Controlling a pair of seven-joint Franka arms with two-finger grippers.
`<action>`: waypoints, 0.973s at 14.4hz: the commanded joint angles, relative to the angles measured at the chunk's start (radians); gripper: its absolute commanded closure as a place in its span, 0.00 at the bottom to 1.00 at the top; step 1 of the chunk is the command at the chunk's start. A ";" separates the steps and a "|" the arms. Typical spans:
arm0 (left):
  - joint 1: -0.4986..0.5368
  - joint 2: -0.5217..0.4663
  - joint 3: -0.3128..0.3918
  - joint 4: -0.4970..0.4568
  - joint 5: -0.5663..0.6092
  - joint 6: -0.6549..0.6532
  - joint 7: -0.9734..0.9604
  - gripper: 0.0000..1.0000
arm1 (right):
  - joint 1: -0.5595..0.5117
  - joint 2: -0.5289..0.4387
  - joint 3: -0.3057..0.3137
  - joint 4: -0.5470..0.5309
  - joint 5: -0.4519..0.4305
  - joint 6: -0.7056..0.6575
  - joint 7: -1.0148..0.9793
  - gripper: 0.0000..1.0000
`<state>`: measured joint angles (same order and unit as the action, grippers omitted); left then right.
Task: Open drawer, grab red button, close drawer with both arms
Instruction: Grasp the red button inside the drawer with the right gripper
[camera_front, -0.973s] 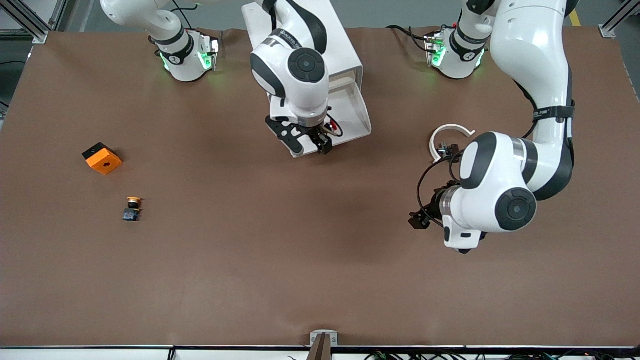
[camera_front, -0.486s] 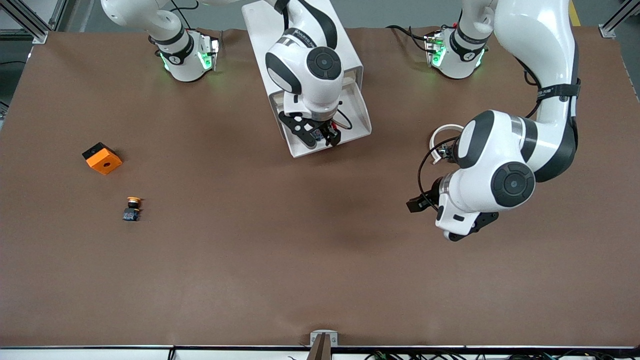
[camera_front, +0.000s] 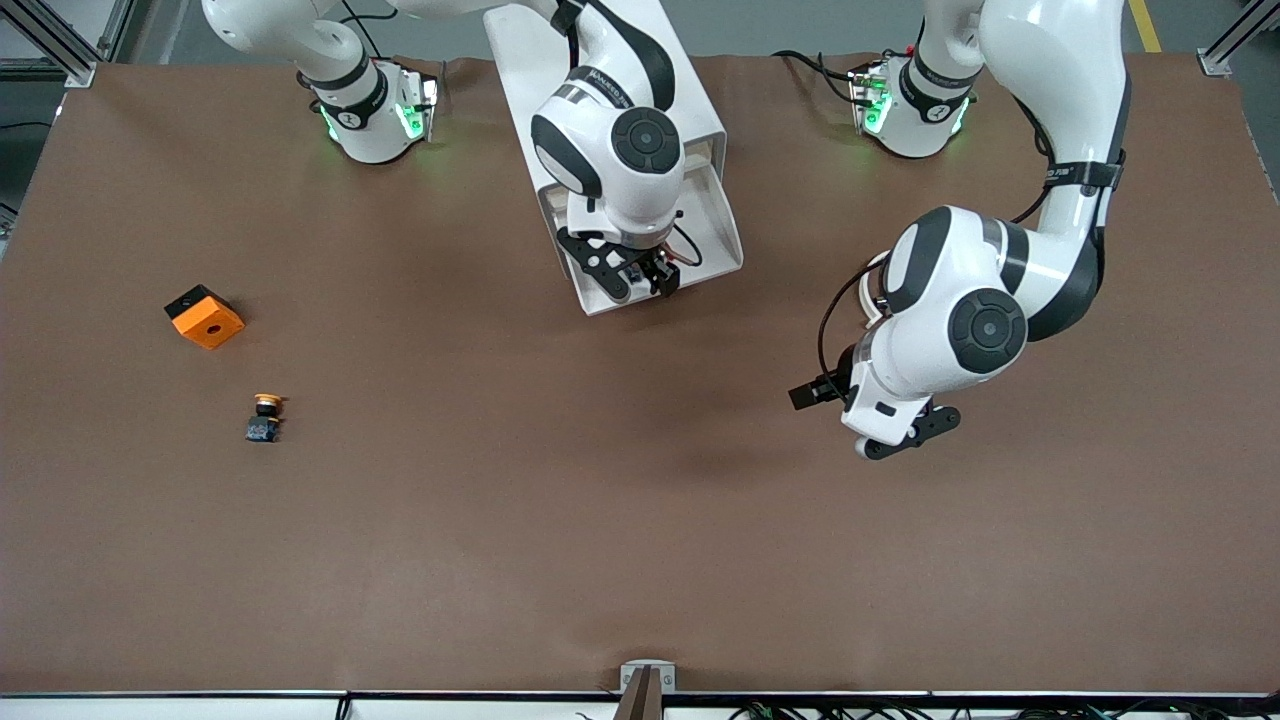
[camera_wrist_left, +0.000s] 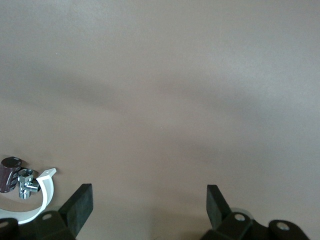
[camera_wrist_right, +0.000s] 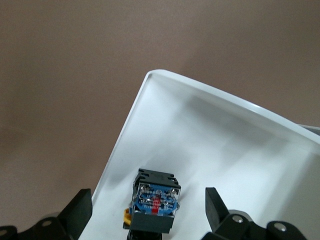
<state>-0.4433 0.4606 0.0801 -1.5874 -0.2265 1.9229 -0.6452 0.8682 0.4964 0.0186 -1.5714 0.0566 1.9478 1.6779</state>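
Observation:
The drawer (camera_front: 716, 226) stands pulled out of the white cabinet (camera_front: 702, 112), toward the front camera. My right gripper (camera_front: 652, 280) hangs open just over the drawer's front end. In the right wrist view the drawer's white floor and rim (camera_wrist_right: 210, 125) fill the lower right of the frame. The button (camera_wrist_right: 156, 199) lies in it, black-and-blue body showing, cap hidden. The right gripper (camera_wrist_right: 148, 207) has a finger on either side of the button, touching neither. My left gripper (camera_wrist_left: 150, 205) is open over bare table (camera_wrist_left: 160, 90), toward the left arm's end from the drawer (camera_front: 840, 400).
An orange cube with a hole (camera_front: 204, 316) and an orange-yellow-capped button (camera_front: 264, 418) lie toward the right arm's end. A white curved ring (camera_wrist_left: 41, 197) with a small metal fitting (camera_wrist_left: 25, 183) lies beside the left gripper, mostly under the left arm (camera_front: 960, 300).
The right gripper has shifted slightly and come down a little over the drawer. The left arm has turned its hand and moved it only slightly. Both grippers stayed open.

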 joint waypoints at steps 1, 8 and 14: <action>-0.011 -0.024 -0.003 -0.043 0.019 0.018 0.019 0.00 | 0.003 0.007 0.001 -0.002 0.012 0.005 0.019 0.00; -0.017 -0.014 -0.003 -0.040 0.035 0.014 0.029 0.00 | 0.006 0.021 0.001 0.004 0.020 0.006 0.016 0.74; -0.014 -0.017 -0.003 -0.031 0.035 0.010 0.027 0.00 | -0.050 0.017 0.000 0.076 0.081 -0.058 0.005 0.81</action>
<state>-0.4563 0.4607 0.0782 -1.6107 -0.2141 1.9241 -0.6286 0.8606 0.5135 0.0148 -1.5407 0.0976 1.9442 1.6802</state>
